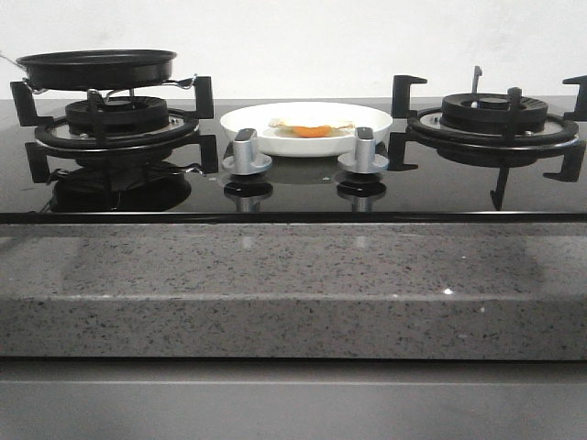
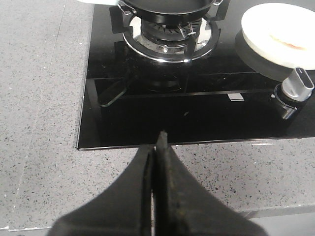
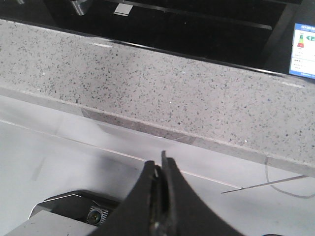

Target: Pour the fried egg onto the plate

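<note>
Fried egg (image 1: 310, 128) lies on plate (image 1: 367, 137), centre frame; likely soft, slippery, best slid. Both grippers (image 2: 156, 147) (image 3: 160, 164) closed, empty.

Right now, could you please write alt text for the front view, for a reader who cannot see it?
A fried egg lies on a white plate at the middle of a black glass hob, behind two silver knobs. A black frying pan sits on the left burner; the right burner is bare, and no gripper shows.
</note>
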`<state>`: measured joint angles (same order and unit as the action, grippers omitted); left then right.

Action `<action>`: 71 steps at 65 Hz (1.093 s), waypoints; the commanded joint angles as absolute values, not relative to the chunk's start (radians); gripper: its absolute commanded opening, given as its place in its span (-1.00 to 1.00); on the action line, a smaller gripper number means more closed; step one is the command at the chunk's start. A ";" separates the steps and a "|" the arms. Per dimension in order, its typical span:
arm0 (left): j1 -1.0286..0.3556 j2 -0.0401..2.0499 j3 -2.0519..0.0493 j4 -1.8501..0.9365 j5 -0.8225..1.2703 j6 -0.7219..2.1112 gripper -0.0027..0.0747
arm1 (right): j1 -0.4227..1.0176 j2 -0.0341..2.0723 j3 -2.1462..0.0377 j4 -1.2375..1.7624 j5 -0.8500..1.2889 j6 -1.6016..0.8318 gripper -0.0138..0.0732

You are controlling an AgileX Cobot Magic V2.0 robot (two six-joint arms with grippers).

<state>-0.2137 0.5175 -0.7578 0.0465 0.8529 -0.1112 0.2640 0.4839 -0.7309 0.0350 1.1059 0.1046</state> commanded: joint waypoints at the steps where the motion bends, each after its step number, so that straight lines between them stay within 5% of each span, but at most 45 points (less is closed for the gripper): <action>1: -0.222 0.522 -0.781 0.044 0.779 -0.118 -0.98 | 0.264 0.488 -0.751 0.022 1.057 0.096 -0.84; 23: -0.210 0.486 -0.759 0.052 0.759 -0.116 -0.98 | 0.264 0.488 -0.751 0.022 1.057 0.096 -0.84; 44: -0.109 0.223 -0.403 0.061 0.286 -0.116 -0.98 | 0.264 0.488 -0.751 0.022 1.057 0.096 -0.84; 71: -0.072 -0.019 -0.003 0.000 -0.069 -0.116 -0.98 | 0.264 0.488 -0.751 0.022 1.057 0.096 -0.84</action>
